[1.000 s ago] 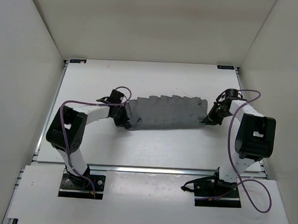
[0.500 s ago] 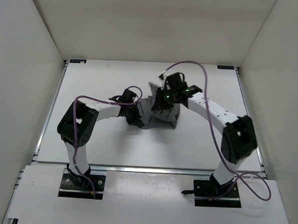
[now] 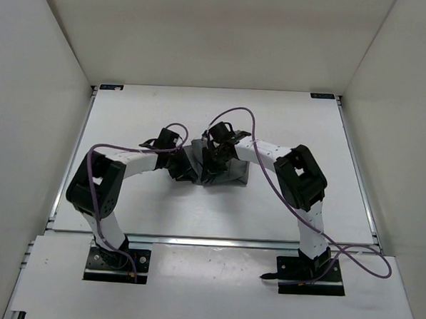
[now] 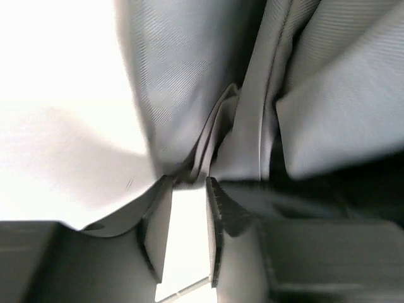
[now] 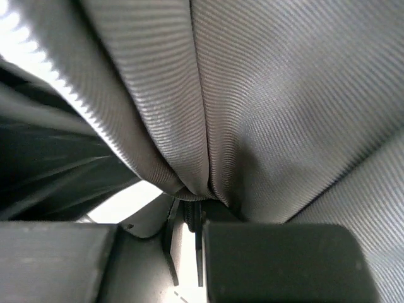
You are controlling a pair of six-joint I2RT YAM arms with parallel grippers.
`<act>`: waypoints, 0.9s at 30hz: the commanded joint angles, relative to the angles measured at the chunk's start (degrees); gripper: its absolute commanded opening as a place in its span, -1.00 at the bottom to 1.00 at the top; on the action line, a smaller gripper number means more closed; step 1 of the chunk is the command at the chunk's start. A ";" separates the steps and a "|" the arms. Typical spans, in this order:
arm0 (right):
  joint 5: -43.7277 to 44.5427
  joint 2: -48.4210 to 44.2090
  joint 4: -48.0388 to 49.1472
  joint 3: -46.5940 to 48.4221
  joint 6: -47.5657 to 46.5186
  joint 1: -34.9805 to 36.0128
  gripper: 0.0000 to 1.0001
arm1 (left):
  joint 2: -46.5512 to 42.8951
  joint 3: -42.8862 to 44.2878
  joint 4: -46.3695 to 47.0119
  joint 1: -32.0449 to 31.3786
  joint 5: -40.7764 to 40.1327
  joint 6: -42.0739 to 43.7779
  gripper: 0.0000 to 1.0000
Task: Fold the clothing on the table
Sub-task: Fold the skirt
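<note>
The grey pleated clothing (image 3: 231,172) lies doubled over in a compact bundle at the middle of the white table (image 3: 293,124). My right gripper (image 3: 214,157) reaches across from the right and sits on the bundle's left part. In the right wrist view, the right gripper (image 5: 188,205) is shut on a fold of the clothing (image 5: 252,95). My left gripper (image 3: 180,169) is at the bundle's left edge. Close up, the left gripper (image 4: 188,183) is open, white table shows between its fingers (image 4: 158,221), and a fabric edge of the clothing (image 4: 183,95) lies just at the tips.
White walls enclose the table on the left, right and back. A thin metal rail (image 3: 216,240) runs along the near edge, with both arm bases (image 3: 115,261) on its near side. Purple cables loop over the arms.
My right arm has swung left, carrying the clothing's right end over onto its left part. My left gripper has opened and drawn back slightly to the left.
</note>
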 commanded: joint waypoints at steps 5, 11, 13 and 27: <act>16.41 0.82 -9.48 4.35 5.98 0.11 -0.94 | -21.74 -8.14 3.26 10.06 -0.02 -6.31 -0.22; 20.13 -4.61 -11.53 8.39 6.19 0.28 -0.17 | -31.52 -10.97 0.89 16.22 -0.03 -6.06 -0.23; 18.02 -8.65 -12.22 11.55 4.87 0.99 0.00 | -32.85 -11.84 -0.33 17.63 0.85 -5.09 -0.23; 17.13 -46.09 -7.58 -23.03 6.72 -4.81 0.38 | -33.20 -12.20 -1.39 19.22 3.23 -1.84 -0.23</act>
